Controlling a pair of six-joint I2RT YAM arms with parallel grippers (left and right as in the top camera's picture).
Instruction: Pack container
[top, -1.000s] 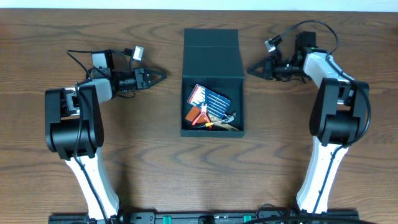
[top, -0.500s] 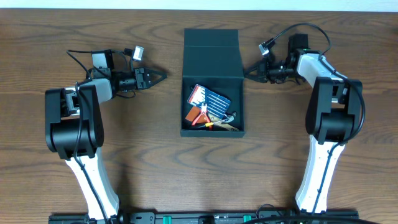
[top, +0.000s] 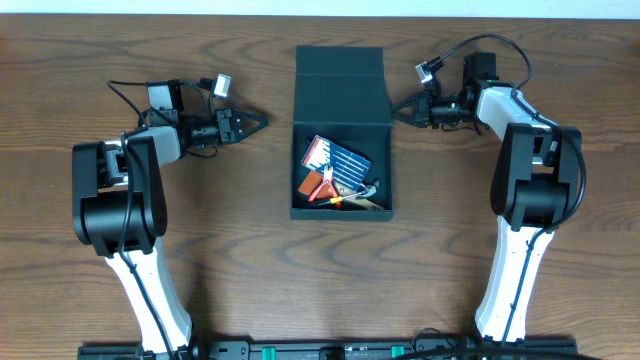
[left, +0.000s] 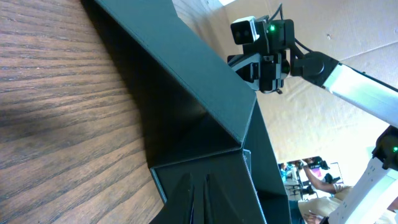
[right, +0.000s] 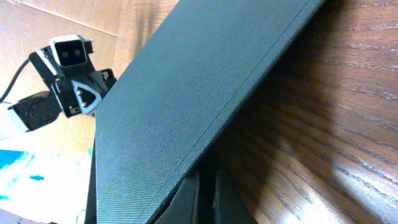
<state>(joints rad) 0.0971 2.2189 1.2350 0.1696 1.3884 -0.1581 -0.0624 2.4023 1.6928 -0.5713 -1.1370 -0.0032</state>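
Now, container (top: 340, 212) mid-table, flap lid (top: 340, 85) open behind it; right gripper (top: 397, 112) clenched empty at the lid's right edge, left gripper (top: 262, 122) clenched empty, well apart; best wedge under the flap, swing forward slowly.

Matt woven-textured card container (top: 341, 90) on grained wood table (top: 240, 250)

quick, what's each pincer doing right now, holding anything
left pincer: shut, holding nothing, apart from the container
right pincer: shut, holding nothing, tip at the container's lid edge; contact cannot be told
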